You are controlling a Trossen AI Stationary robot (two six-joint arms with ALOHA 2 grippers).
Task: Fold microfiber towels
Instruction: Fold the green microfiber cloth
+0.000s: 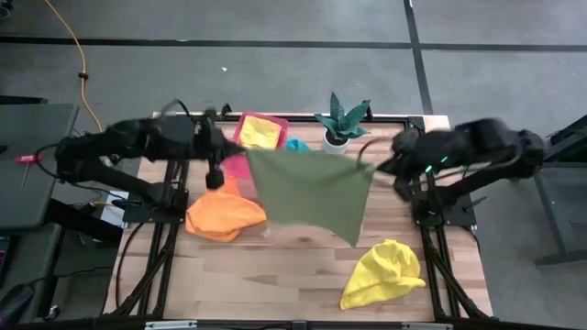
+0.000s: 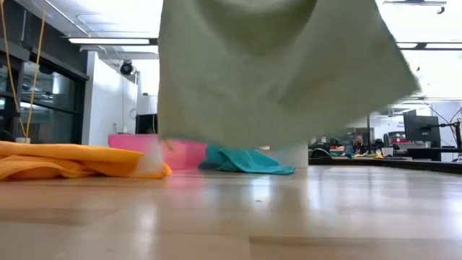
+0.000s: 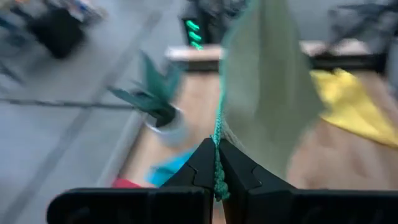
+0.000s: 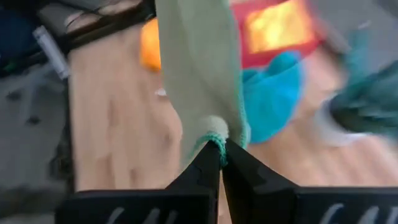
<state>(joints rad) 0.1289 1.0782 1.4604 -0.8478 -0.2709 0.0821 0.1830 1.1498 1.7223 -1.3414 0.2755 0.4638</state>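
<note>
Your surface (image 1: 303, 266) carries the whole job. Above its middle hangs the light green towel (image 1: 312, 192), stretched between both arms with its lower edge drooping toward the wood. It is soft and light, so expect it to sag and swing; corners are the sensible holds. Your left claw (image 3: 217, 168) is closed tight on one top corner, your right claw (image 4: 221, 158) closed on the other. The orange towel (image 1: 225, 215) lies crumpled near left, a yellow towel (image 1: 385, 270) near right, the teal towel (image 2: 242, 160) far behind, beside the pink tray (image 1: 275, 121).
</note>
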